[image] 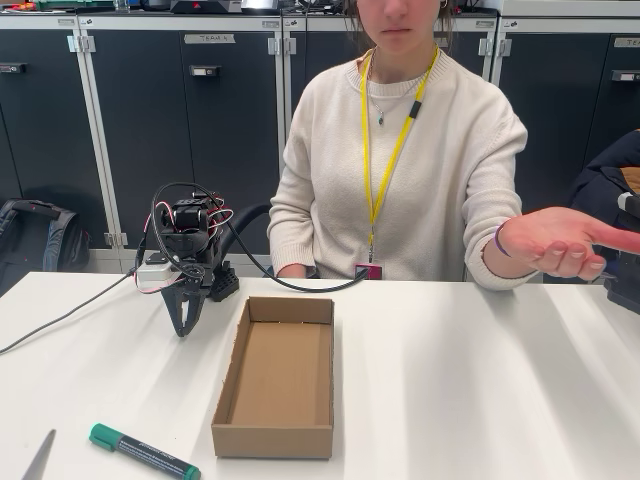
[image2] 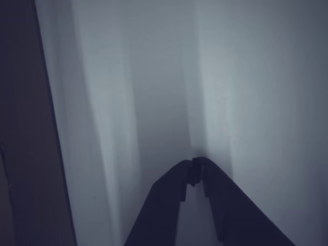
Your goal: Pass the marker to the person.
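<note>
The marker (image: 143,452), dark-barrelled with a green cap, lies on the white table near the front left edge, cap pointing left. My gripper (image: 184,325) hangs tip-down at the back left of the table, well behind the marker, shut with nothing in it. In the wrist view the gripper (image2: 197,163) has its dark fingertips pressed together over bare white table. The person (image: 410,150), in a cream sweater with a yellow lanyard, sits behind the table. Her open hand (image: 562,240) is held out palm-up at the right.
An open, empty cardboard box (image: 278,378) sits mid-table, right of the marker. A grey pointed object (image: 38,458) lies at the front left corner. Cables (image: 70,312) run off to the left behind my arm. Dark cabinets stand behind.
</note>
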Robot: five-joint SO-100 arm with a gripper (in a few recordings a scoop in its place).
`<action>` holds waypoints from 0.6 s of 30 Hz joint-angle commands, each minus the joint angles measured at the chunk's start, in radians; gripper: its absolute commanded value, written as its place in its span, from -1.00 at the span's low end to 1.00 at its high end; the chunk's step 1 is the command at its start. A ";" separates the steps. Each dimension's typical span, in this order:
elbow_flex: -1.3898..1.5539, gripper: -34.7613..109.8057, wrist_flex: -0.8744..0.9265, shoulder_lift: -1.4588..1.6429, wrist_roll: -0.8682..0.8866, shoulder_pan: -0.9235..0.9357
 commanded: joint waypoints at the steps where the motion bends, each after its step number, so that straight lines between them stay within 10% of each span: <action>1: 0.020 -0.58 0.002 0.014 -0.006 0.006; 18: -0.612 -0.53 -0.229 -0.761 0.156 0.023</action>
